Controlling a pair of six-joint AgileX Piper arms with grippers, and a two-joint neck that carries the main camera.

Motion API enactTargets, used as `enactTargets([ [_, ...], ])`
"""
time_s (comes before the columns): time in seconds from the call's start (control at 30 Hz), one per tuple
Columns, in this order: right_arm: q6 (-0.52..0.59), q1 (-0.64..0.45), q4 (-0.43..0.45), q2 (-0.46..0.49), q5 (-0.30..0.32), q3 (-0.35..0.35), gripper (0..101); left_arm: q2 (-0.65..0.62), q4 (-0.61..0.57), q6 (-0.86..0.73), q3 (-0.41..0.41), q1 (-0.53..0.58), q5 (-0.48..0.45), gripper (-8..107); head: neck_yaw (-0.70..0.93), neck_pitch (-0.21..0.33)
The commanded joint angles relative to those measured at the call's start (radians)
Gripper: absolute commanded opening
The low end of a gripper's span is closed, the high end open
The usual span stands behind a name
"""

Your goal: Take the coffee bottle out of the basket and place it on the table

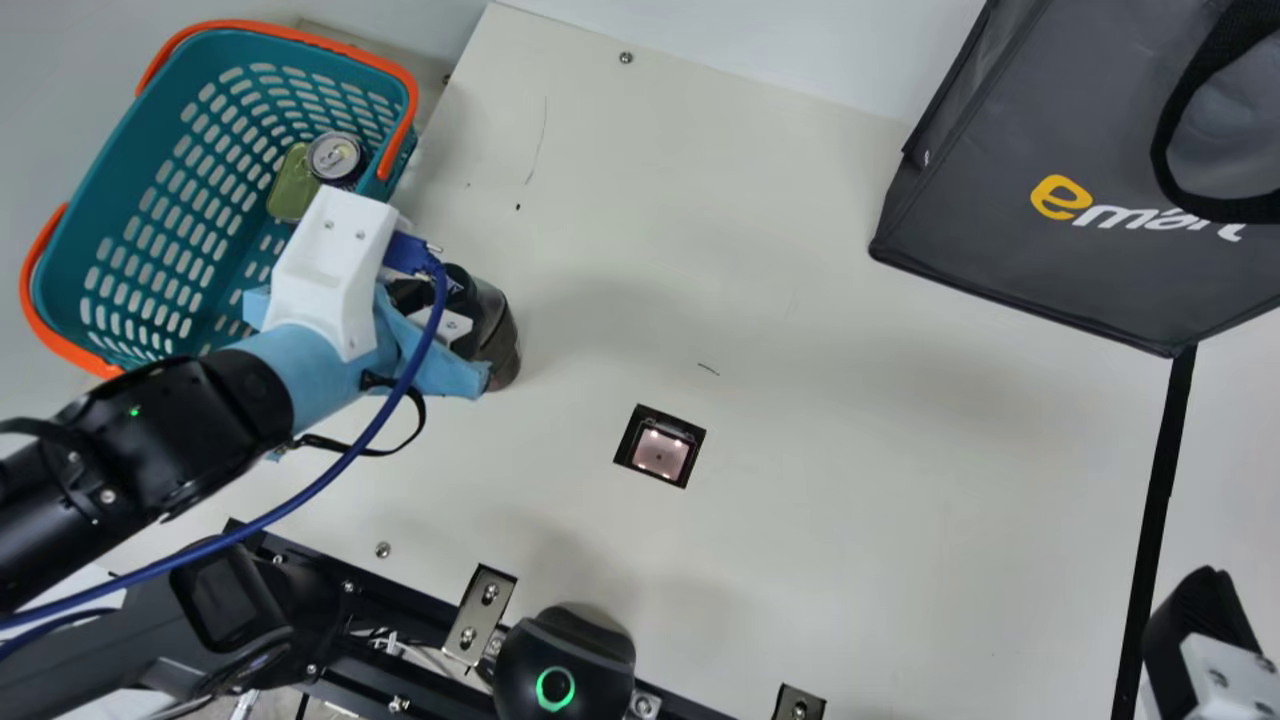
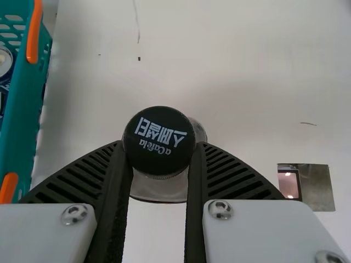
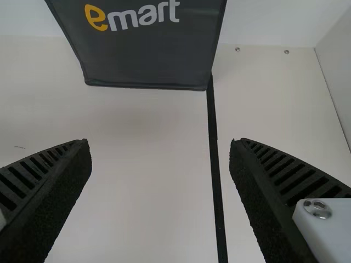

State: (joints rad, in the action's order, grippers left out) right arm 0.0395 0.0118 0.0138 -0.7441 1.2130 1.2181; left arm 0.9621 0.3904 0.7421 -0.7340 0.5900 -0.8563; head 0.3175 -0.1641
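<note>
coffee bottle point(image 1: 503, 345) just beside the basket point(image 1: 152, 240), left gripper point(image 1: 458, 322) closed snug around its top end, right gripper point(image 1: 1205, 620) wide open, holding nothing, well apart from the basket

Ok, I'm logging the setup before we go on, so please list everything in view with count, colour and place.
basket: one, teal with orange handles, main view's upper left
can: one, silver-topped, in the basket
flat item: one, green, beside the can
coffee bottle: one, dark with black cap, outside the basket
bag: one, dark grey, upper right
table: one, cream, centre
square fitting: one, dark-framed, in the tabletop
strip: one, black, running from the bag
dome: one, black with green ring, bottom
cable: at least one, blue, along left arm
left arm: one, black, light-blue, white; its gripper shut on the bottle
right gripper: one, black and white, open, lower right
</note>
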Motion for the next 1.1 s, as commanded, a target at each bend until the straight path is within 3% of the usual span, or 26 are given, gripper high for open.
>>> enactTargets([
  [0.0, 0.0, 0.0, 0.0, 0.0, 0.0, 0.0, 91, 0.003, 0.004, 0.008, 0.0, 0.005, -0.002, 40, 0.004, 0.026],
  [0.5, 0.0, 0.0, 0.0, 0.0, 0.0, 0.0, 91, 0.023, 0.014, 0.022, -0.032, 0.014, -0.005, 90, 0.004, 0.026],
  [1.07, 0.0, 0.0, 0.0, 0.0, 0.0, 0.0, 91, 0.025, 0.023, 0.024, -0.051, 0.014, -0.016, 90, 0.004, 0.026],
])
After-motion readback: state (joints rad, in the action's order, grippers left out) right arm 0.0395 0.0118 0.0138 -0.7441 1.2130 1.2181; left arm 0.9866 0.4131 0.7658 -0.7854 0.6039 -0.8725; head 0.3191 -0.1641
